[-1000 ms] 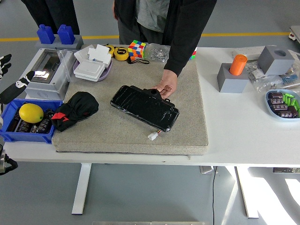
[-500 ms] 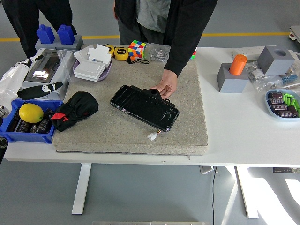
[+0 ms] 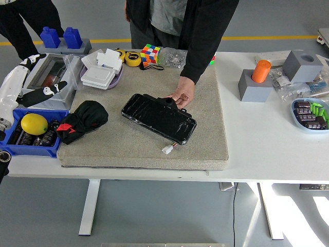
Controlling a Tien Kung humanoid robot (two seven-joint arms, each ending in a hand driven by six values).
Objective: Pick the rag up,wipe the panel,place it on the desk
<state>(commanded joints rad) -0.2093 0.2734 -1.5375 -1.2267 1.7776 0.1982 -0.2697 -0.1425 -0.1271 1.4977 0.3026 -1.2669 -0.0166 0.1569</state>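
Left hand (image 3: 31,82) fingers spread, empty, left of black rag (image 3: 85,120); person's hand (image 3: 182,95) holds black panel (image 3: 159,118).

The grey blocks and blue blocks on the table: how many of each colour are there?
Grey blocks: 3, one under the blue blocks, one holding an orange cylinder at, one at
Blue blocks: 2, at and
Total: 5
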